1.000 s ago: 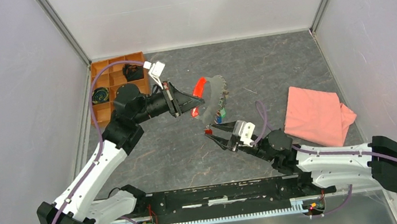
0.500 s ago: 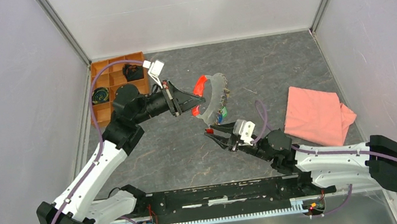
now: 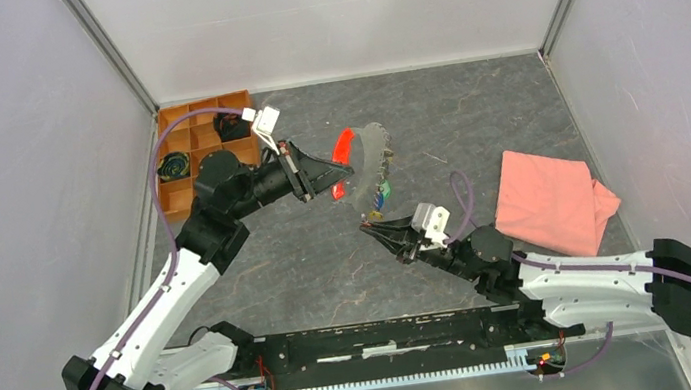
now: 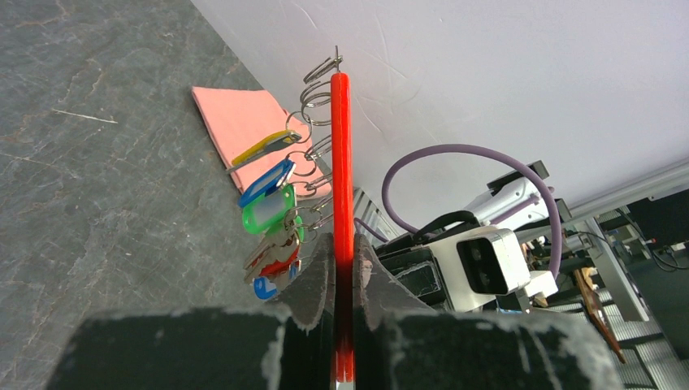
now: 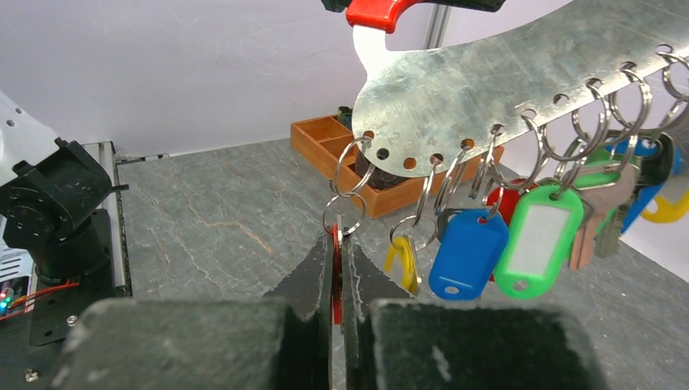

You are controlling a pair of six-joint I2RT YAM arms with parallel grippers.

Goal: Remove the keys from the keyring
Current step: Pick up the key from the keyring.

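Top view, left end effector (image 3: 336, 168): closed on the red end of the keyring (image 3: 372, 156), holding it up off the surface (image 3: 471, 108) near the middle so its load hangs free
Top view, keys (image 3: 381, 193): a small bunch dangling from the keyring's near edge, just above the right end effector (image 3: 377, 232)
Top view, right end effector: reaches from the near right, jaws narrow, tip right under the bunch
Top view, bystanders: pink cloth (image 3: 549, 200) on the right and orange tray (image 3: 203, 103) at the far left, both well apart from the work
Left wrist view, keyring (image 4: 340, 162): seen edge-on as a thin red line pinched between the two fingers, with the keys off its left side and open to the other arm
Right wrist view, keyring (image 5: 487, 89): a pale flat strip with a row of holes, small rings through most of them
Right wrist view, red key (image 5: 335, 280): clamped edge-on between the right fingers, hanging from the end ring (image 5: 344, 213) on the left
Right wrist view, others: yellow key (image 5: 404, 258), blue key (image 5: 467, 252) and green key (image 5: 540, 236) hang farther right, untouched
Judgement: one arm steadies and the other grips, so the next move is probably a pull or twist to work the red key off its ring; no key looks removed yet
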